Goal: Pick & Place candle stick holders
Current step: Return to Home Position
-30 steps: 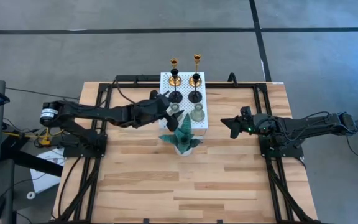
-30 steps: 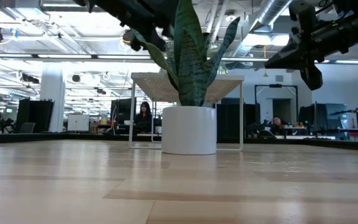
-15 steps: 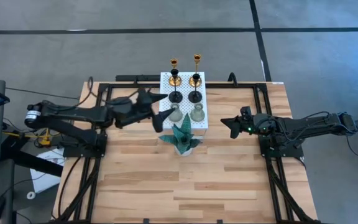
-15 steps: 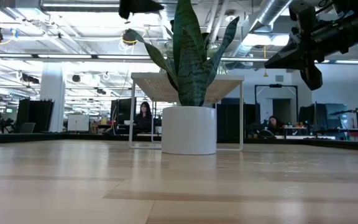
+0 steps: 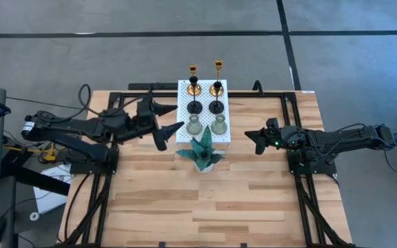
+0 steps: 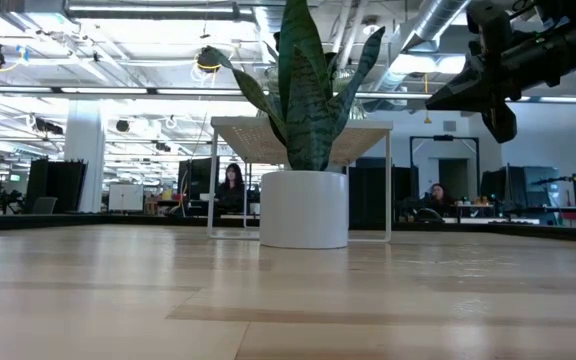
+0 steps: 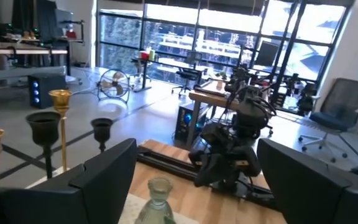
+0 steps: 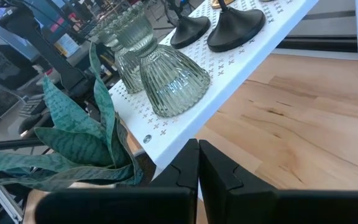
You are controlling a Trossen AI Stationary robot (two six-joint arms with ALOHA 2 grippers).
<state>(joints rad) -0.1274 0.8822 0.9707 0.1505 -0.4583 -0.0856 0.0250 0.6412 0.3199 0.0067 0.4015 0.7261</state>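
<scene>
Six holders [image 5: 216, 105] stand in pairs on the white board [image 5: 185, 93] at the far edge of the table [image 5: 253, 193]: gold farthest, black in the middle, grey-green nearest the plant [image 5: 200, 153]. The left gripper [image 5: 172, 118] hangs level just left of the board, jaws spread wide and holding nothing. The right gripper [image 5: 256, 140] waits to the right of the board, pointing at it, jaws pressed together. In the left wrist view one grey-green holder [image 7: 158, 202] is cut off at the frame edge. In the low view the holders cannot be made out behind the plant.
</scene>
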